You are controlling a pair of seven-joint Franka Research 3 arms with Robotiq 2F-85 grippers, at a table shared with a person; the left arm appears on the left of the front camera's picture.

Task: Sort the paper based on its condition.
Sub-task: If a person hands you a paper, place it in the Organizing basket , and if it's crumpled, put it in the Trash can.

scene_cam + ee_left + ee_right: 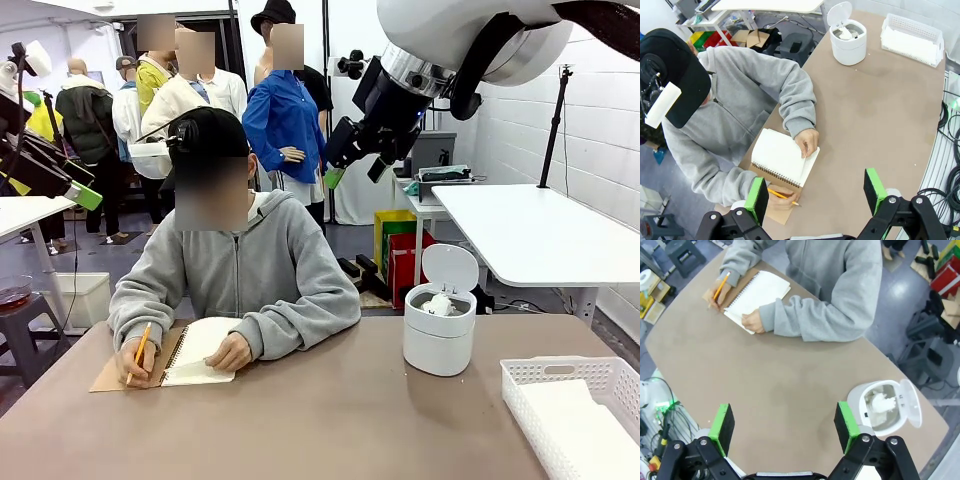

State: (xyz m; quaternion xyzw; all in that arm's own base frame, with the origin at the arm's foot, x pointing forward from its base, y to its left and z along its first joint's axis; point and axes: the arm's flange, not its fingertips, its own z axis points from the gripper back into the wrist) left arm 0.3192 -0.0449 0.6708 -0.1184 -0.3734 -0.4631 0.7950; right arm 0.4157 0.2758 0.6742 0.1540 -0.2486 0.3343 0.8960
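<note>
front: low, facing person (235, 260) | wrists: high overhead | shared: notebook (205, 345), bin (438, 345)

Across my brown table (330, 420): person (250, 270) in grey hoodie, black cap, bent over open spiral notebook (200, 350), yellow pencil (140, 348) beside page. White bin (438, 345), lid up. White lattice basket (560, 372) at right.

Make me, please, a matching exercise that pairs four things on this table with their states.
1. white round lidded bin
2. white lattice plastic basket
3. spiral-bound notebook, white pages
4. yellow pencil

A. in the person's right hand
B. contains a crumpled paper wad
C. contains flat white paper sheets
D. open under the person's left hand

Pairs: 1-B, 2-C, 3-D, 4-A
</note>
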